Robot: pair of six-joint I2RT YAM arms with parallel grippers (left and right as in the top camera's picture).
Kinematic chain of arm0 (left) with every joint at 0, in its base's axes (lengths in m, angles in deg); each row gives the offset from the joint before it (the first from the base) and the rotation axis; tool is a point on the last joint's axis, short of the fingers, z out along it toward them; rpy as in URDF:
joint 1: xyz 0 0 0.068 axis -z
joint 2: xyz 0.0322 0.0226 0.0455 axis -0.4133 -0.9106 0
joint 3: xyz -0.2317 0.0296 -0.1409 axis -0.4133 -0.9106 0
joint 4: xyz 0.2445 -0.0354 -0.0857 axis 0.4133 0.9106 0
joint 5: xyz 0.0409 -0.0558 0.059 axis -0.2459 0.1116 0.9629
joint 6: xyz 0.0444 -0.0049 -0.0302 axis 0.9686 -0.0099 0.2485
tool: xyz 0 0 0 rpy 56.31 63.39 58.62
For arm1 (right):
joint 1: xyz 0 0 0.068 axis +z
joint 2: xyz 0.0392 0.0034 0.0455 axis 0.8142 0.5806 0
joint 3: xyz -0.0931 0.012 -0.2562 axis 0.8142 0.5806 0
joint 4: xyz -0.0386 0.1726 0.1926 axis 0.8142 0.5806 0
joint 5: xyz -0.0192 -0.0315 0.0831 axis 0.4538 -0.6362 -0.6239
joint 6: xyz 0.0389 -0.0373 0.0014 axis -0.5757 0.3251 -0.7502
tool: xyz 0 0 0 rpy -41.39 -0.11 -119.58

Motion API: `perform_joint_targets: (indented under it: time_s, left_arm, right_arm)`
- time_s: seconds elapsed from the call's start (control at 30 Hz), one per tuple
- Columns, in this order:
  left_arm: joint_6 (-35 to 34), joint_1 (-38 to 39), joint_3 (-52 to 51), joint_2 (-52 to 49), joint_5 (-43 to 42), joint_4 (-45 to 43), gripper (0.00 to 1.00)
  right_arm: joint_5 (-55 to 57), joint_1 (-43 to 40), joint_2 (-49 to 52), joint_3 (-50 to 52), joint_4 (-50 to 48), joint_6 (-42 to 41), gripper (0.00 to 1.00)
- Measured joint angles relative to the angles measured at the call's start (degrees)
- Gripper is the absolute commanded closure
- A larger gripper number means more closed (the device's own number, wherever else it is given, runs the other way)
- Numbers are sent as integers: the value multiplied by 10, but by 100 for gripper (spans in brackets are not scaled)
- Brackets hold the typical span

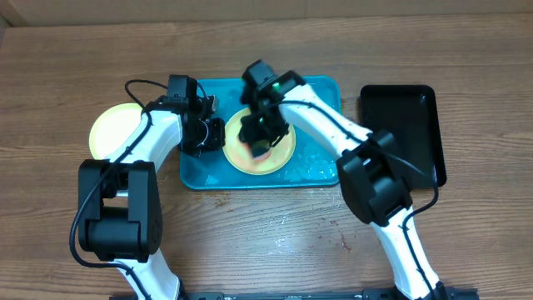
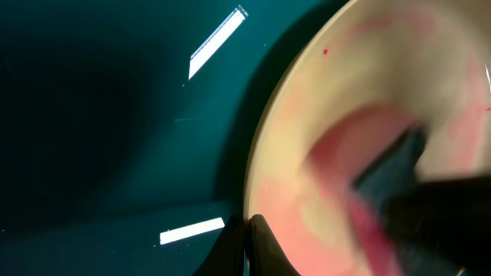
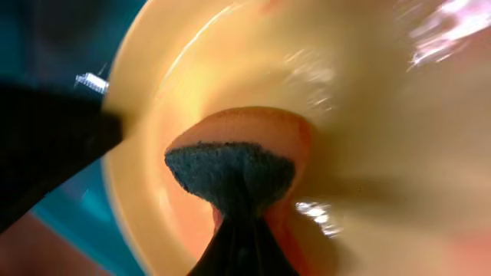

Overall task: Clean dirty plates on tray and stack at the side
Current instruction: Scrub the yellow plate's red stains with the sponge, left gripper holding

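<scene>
One sponge, two plates — one on the tray
The right jaws pinch the sponge onto the red-smeared plate in the tray; the left jaws pinch its rim — the second plate lies left of the tray, on the table.

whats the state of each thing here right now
blue tray: holds one plate
smeared plate: in the blue tray, red smears
side plate: outside the tray, looks clean
black tray: nothing on it
sponge: pressed on the smeared plate
left gripper: shut on the smeared plate's rim
right gripper: shut on the sponge
</scene>
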Motion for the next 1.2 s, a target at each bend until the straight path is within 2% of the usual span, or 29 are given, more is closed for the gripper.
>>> perform_joint_targets:
  time_s: [0.23, 0.53, 0.87, 1.2]
  left_arm:
    - [0, 0, 0, 0, 0, 0, 96]
    - [0, 0, 0, 0, -1, 0, 96]
    - [-1, 0, 0, 0, -1, -2, 96]
    - [-5, 0, 2, 0, 1, -2, 96]
  right_arm:
    - [-28, 3, 0, 0, 78, 17, 96]
    - [71, -48, 0, 0, 92, 23, 96]
    - [150, -54, 0, 0, 20, 23, 96]
    - [197, -16, 0, 0, -109, 27, 96]
